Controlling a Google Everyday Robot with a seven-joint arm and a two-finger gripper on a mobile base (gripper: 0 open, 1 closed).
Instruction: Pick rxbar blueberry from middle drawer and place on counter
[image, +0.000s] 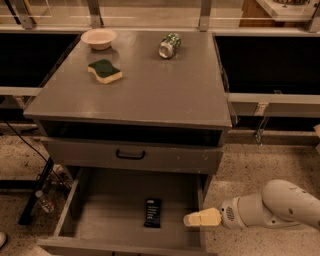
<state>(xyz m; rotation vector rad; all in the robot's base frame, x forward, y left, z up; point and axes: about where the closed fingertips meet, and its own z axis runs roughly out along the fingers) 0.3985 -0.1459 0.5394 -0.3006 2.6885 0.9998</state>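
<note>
1. The rxbar blueberry (153, 212) lies flat in the open middle drawer (107, 220), near the centre.
2. The end effector (190, 220) hangs just right of it; wide or narrow, I cannot tell.
3. Probably light and thin, with a slippery wrapper; grasp across its narrow width.

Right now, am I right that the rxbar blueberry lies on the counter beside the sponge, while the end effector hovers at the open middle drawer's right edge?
Not quite: the camera view shows the rxbar blueberry lying on the floor of the open middle drawer, not on the counter beside the sponge. The end effector does hover at the drawer's right edge.
</note>
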